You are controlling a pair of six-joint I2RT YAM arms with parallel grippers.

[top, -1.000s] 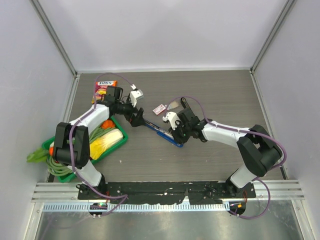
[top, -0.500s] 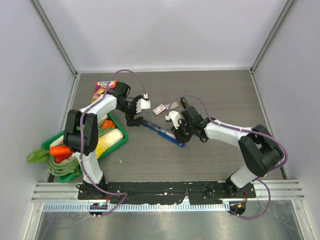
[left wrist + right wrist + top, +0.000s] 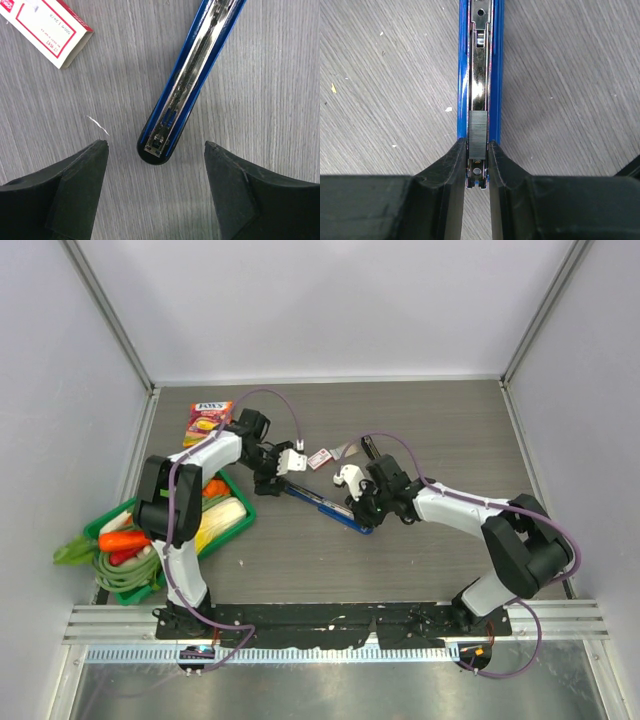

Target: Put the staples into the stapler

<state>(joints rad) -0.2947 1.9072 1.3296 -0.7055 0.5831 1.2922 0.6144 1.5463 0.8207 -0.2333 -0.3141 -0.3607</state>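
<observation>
The blue stapler [image 3: 320, 502] lies opened flat on the table, its chrome channel [image 3: 481, 60] facing up. The staples [image 3: 479, 131], a short grey strip, sit in that channel. The strip's near end lies between the tips of my right gripper [image 3: 477, 142], which is shut on it at the stapler's right end [image 3: 362, 515]. My left gripper [image 3: 155, 143] is open at the stapler's other, rounded end [image 3: 156, 150]. Its fingers [image 3: 85, 170] stand wide on either side of that end without touching it.
A small red-and-white staple box [image 3: 319, 458] lies just behind the stapler, also in the left wrist view [image 3: 45, 30]. A snack packet [image 3: 208, 422] lies at the back left. A green tray [image 3: 243, 512] of vegetables stands at the left.
My left gripper has turned and come down at the stapler's left end and its jaws have narrowed a little. The right gripper and the stapler have barely moved.
</observation>
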